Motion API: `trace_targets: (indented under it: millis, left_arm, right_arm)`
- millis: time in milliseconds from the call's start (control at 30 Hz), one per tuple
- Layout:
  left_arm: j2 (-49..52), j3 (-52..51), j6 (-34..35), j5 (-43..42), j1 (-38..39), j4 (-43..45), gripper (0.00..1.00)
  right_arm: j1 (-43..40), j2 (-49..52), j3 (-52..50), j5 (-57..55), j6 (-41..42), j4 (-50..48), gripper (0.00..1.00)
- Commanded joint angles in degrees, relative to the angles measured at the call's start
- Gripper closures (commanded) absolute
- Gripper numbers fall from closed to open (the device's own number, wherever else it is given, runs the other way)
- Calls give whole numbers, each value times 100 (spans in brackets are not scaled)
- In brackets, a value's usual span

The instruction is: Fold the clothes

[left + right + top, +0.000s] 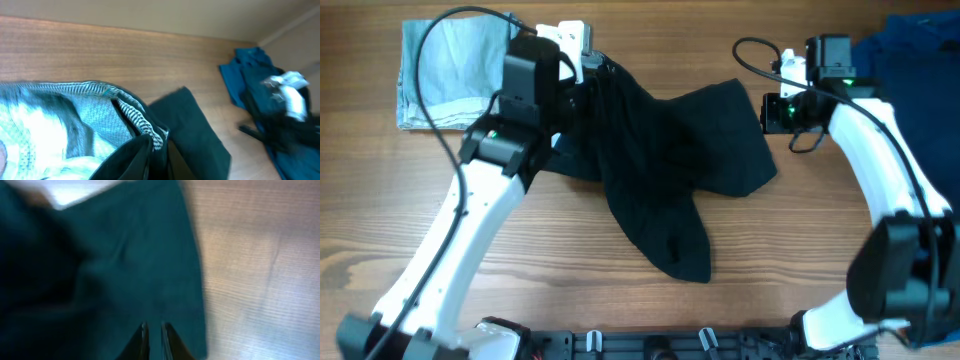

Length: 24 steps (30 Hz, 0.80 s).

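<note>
The clothes (pixel 660 140), black shorts, lie crumpled across the middle of the table, with one leg trailing toward the front. My left gripper (pixel 582 85) is at their top left corner, shut on the bunched waistband. The left wrist view shows the grey-lined waistband (pixel 135 117) pulled up close, and black cloth (pixel 195 130) hides the fingertips. My right gripper (pixel 767 110) sits at the right edge of the shorts. In the right wrist view the dark cloth (pixel 125 270) fills the left side, and my right gripper (pixel 153 326) is shut but empty, its thin fingertips almost touching.
A pale-blue denim piece (pixel 445 70) lies at the back left, behind my left arm. A heap of dark-blue and black cloth (pixel 920 60) fills the back right corner and also shows as the blue heap (pixel 250 75) in the left wrist view.
</note>
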State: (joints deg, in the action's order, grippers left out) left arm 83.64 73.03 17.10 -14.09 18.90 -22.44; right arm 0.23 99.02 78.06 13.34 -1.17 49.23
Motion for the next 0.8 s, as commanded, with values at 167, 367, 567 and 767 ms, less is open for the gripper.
trace_targets:
  millis: [167, 367, 567, 767]
  left_arm:
    - [2144, 17, 330, 1143, -42, 1611, 85]
    - [1766, 17, 267, 894, -433, 1622, 37]
    - [442, 17, 111, 730, -1003, 42, 26]
    - [678, 15, -949, 501, -1510, -1777, 24]
  right_arm:
    - [55, -341, -186, 1073, -13, 1257, 92]
    - [57, -341, -208, 1075, 280, 1934, 66]
    - [107, -341, -269, 1099, 291, 2387, 52]
    - [643, -339, -911, 1115, 621, 1969, 51]
